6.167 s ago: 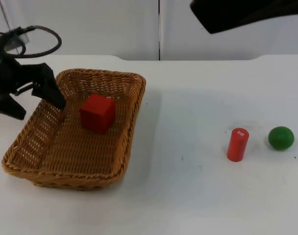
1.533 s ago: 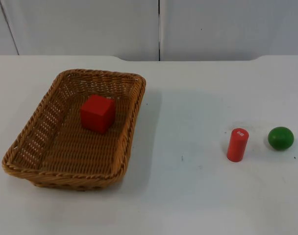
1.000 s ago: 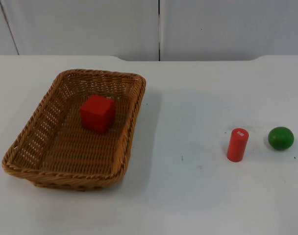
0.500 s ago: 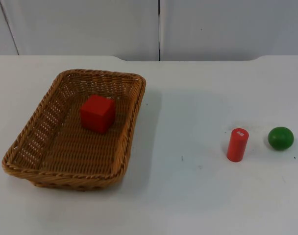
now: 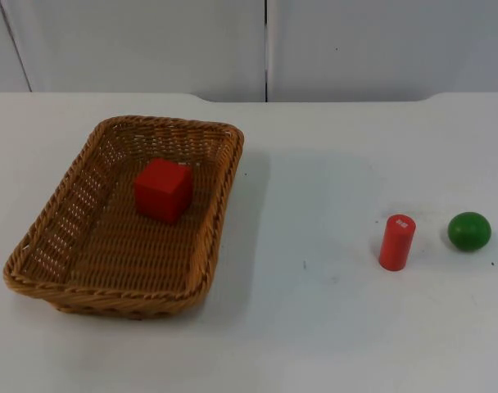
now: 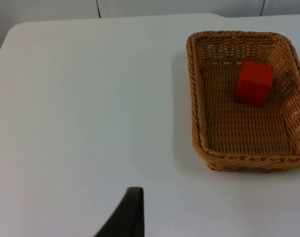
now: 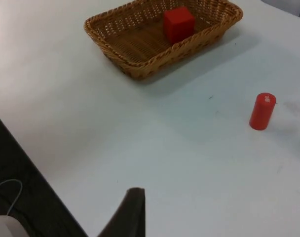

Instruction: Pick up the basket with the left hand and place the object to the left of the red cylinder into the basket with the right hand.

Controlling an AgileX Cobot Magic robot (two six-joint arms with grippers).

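Viewing the table | we find the basket (image 5: 124,217) at nine o'clock, red cube (image 5: 162,190) resting inside, apart from the red cylinder (image 5: 396,242) | we judge placement done, nothing left to move | cylinder's white label unreadable | left gripper (image 6: 124,217) and right gripper (image 7: 125,215) waiting, jaw spread impossible to tell.

left gripper fingertip (image 6: 130,215): matte black, tapered, blunt tip | right gripper fingertip (image 7: 130,213): matte black, same tapered shape
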